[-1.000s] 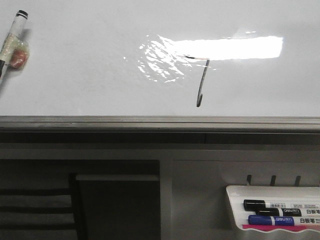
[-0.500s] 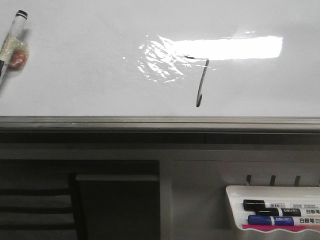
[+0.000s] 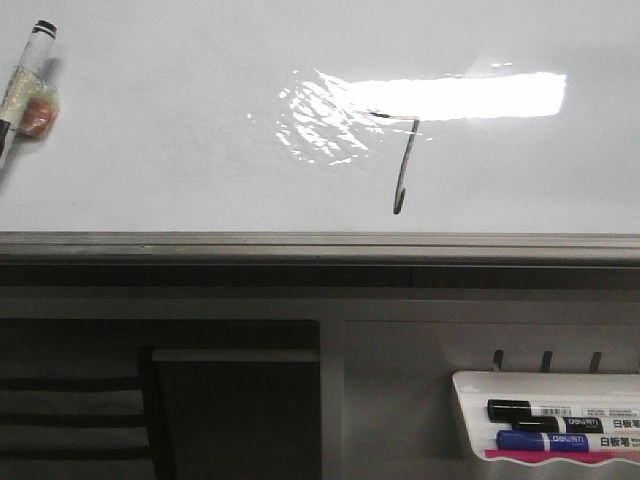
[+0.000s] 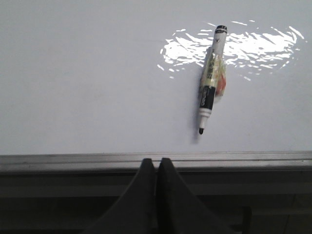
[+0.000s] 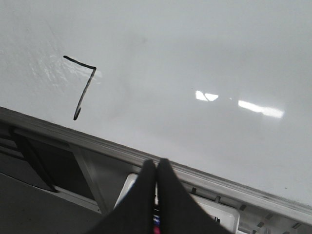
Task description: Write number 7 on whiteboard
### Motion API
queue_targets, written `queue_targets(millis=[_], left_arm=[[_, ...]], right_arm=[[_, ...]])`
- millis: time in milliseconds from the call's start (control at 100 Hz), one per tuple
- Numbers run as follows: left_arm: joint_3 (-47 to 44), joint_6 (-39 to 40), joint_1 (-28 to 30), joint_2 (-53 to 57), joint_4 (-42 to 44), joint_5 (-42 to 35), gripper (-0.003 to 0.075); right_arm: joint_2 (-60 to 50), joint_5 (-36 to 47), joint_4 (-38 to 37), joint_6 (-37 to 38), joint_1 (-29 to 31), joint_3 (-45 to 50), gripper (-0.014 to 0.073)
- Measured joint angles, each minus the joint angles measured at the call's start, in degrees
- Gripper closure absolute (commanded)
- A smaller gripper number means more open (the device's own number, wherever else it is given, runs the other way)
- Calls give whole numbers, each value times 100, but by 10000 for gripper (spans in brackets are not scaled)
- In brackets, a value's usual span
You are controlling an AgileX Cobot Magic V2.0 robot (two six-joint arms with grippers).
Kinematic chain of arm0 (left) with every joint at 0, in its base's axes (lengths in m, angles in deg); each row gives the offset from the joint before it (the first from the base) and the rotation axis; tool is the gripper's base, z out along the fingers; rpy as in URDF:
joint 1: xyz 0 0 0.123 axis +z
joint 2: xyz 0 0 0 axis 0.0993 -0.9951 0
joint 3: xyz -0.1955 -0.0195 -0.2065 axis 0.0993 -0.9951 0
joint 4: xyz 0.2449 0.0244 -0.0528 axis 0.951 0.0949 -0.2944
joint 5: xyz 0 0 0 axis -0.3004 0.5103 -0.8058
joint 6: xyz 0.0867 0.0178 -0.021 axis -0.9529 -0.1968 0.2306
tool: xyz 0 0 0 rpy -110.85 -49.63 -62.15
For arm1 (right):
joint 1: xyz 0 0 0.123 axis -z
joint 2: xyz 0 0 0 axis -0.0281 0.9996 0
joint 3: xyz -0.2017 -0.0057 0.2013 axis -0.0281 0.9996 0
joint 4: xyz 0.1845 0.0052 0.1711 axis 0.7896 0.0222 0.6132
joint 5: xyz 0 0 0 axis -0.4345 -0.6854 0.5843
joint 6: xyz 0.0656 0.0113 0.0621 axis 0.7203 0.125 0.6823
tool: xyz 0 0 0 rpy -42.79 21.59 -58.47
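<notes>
One thin black number 7 (image 3: 404, 165) on glossy whiteboard (image 3: 180, 150), both jaws clenched empty

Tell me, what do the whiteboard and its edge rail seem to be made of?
The whiteboard looks like a glossy white coated panel: lamp glare mirrors sharply on it. The edge rail seems to be brushed grey metal, probably aluminium, with long straight grooves and a dull sheen.

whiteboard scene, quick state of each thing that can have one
number 7: fully drawn
whiteboard: bears the 7, otherwise unmarked, glare on it
loose marker: uncapped, lying on the board, held by nothing
left gripper: fingers shut, empty
right gripper: fingers shut, empty
tray markers: capped, lying in the tray
</notes>
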Motion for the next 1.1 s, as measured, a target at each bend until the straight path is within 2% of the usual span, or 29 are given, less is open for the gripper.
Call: queue_targets(millis=[210,1100], left_arm=[[0,195,0,0,97,-363,741],[0,221,0,0,99,-405,741]], right_arm=[[0,0,0,0,0,0,665],[-113,0,0,0,27,0,665]])
